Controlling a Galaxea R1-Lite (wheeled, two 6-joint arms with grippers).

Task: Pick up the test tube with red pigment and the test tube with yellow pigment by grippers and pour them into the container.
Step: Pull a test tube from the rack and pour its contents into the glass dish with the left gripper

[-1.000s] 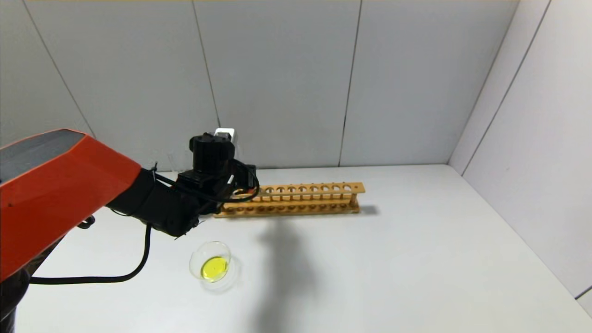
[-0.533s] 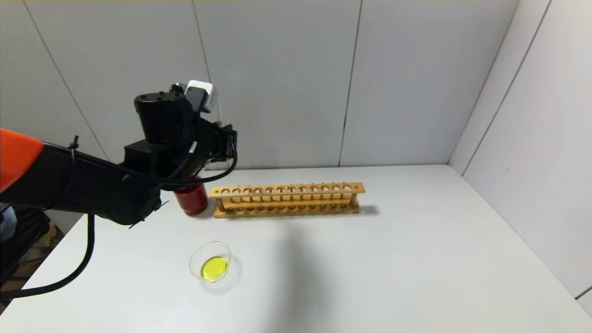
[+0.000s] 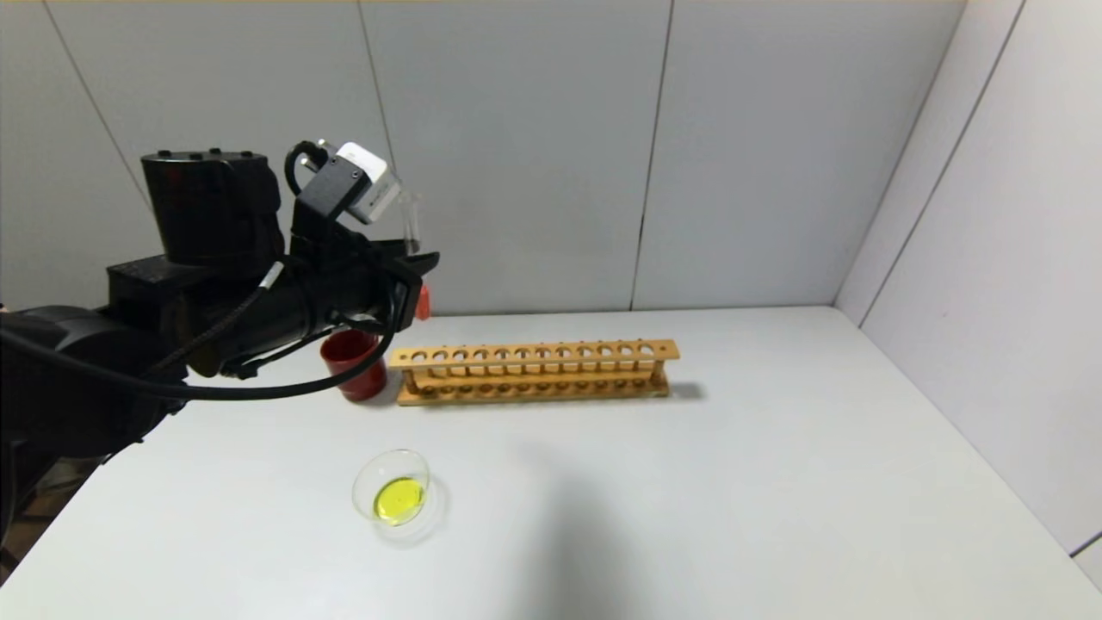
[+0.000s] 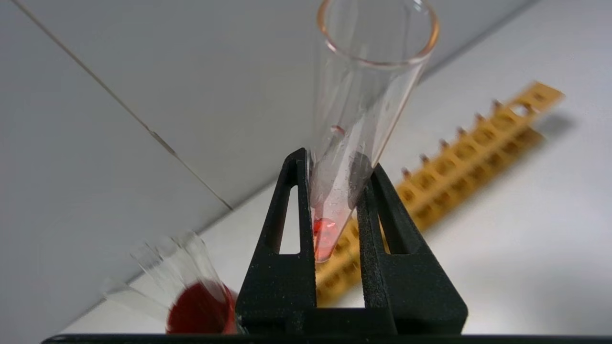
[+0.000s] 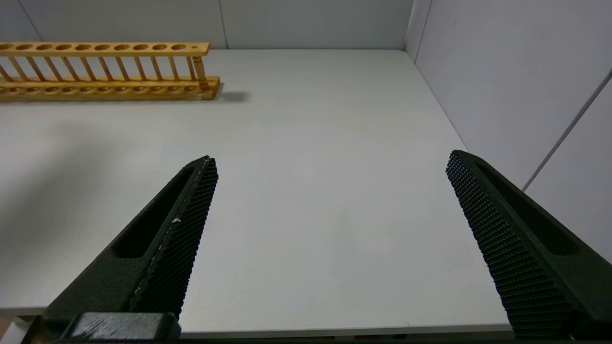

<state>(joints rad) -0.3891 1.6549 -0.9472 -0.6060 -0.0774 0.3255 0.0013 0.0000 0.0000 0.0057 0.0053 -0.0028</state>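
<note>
no readable writing on red tube [image 4: 334, 200].

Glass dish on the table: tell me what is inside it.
The container holds a shallow pool of yellow liquid at its bottom; no red shows in it. The test tube with red pigment is apart from it, clamped in the left gripper.
</note>
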